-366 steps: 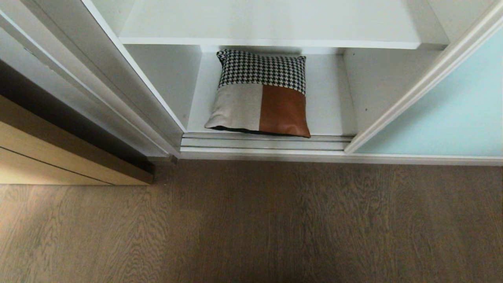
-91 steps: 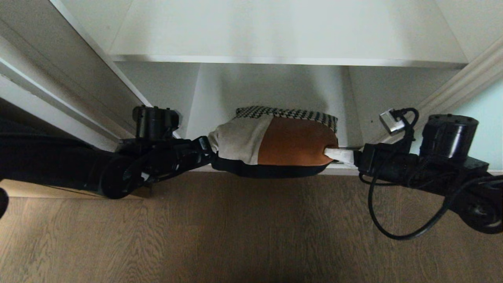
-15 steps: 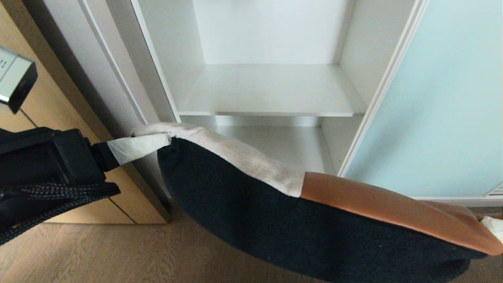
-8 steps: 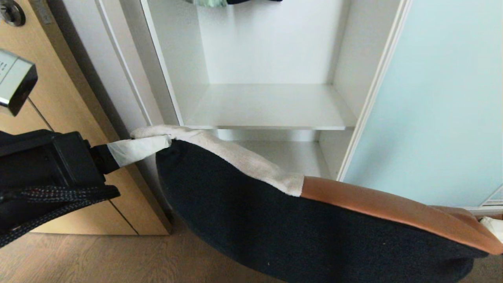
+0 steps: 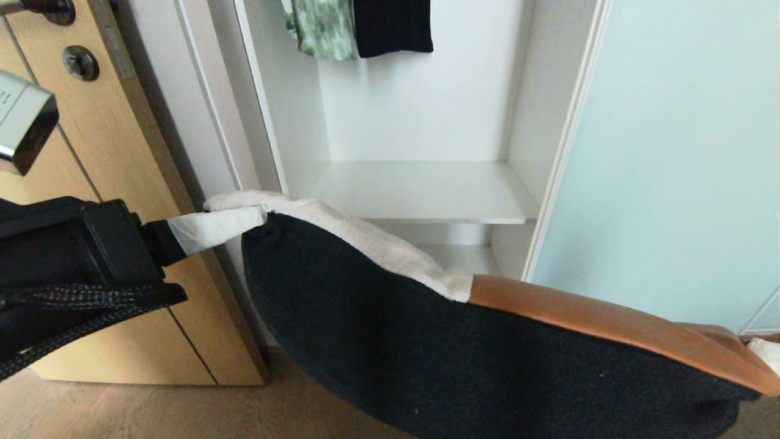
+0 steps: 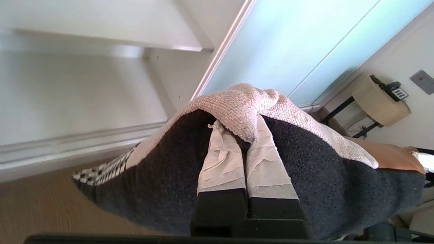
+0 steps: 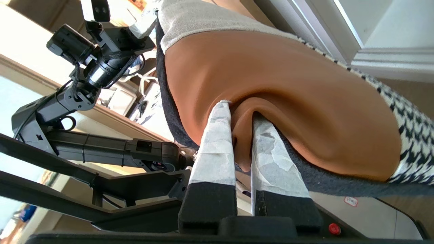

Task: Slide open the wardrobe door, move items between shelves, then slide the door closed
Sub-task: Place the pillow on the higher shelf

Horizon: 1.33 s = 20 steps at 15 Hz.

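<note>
The view is tilting upward, so the wardrobe's upper shelf at twelve o'clock is sliding lower and hanging clothes are appearing. The cushion is hanging clear, the left gripper pinching its nine o'clock corner, the right gripper its rust corner; placement likely comes next.

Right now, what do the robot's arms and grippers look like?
Both are matt black. The left gripper and right gripper each have two flat tapering fingers wrapped in wrinkled white tape above black bases. The left arm is boxy, with a cylindrical joint, black cables and a braided sleeve.
</note>
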Tool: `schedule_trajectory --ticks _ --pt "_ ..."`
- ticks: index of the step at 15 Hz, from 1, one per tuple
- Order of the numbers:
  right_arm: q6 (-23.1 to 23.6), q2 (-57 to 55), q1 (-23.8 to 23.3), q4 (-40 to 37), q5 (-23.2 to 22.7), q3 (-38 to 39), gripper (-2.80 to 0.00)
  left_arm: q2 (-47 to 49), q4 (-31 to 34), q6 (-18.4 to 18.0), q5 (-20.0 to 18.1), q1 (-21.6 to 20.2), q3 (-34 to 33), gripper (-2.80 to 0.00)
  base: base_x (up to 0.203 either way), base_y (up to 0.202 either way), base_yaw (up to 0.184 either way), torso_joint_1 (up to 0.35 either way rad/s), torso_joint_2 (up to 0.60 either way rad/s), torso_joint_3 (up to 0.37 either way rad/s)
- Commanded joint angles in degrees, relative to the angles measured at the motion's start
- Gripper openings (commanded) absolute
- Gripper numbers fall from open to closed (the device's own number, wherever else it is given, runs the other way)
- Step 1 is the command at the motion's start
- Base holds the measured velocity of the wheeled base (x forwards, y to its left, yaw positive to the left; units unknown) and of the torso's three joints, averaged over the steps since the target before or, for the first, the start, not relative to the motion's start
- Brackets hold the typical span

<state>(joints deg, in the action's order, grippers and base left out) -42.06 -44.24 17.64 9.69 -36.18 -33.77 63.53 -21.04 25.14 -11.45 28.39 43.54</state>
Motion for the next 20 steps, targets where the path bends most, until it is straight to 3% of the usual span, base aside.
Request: schedule_trajectory --ticks 1,7,14,20 --pt "-0.22 0.03 0.03 0.03 -0.21 0.02 -2.8 0.37 -0.14 0.18 -0.09 0.0 0.03 -2.8 0.0 0.0 0.0 0.006 0.02 0.202" --pt "-0.13 -0.41 0.03 -0.02 -0.21 0.11 -2.8 -0.24 -0.23 0.16 -0.32 0.0 -0.74 -2.8 0.0 0.0 0.0 0.003 0.0 0.175" --pt "-0.22 -1.19 0.03 0.06 -0.21 -0.6 -2.8 -0.6 -0.23 -1.05 -0.42 0.0 -2.32 -2.8 0.0 0.0 0.0 0.001 0.0 0.016" --pt "-1.71 -1.64 0.03 0.42 -0.29 -0.56 -2.8 -0.6 -0.23 -1.05 -0.33 0.0 -2.32 -2.8 0.167 0.0 0.002 0.004 0.0 0.005"
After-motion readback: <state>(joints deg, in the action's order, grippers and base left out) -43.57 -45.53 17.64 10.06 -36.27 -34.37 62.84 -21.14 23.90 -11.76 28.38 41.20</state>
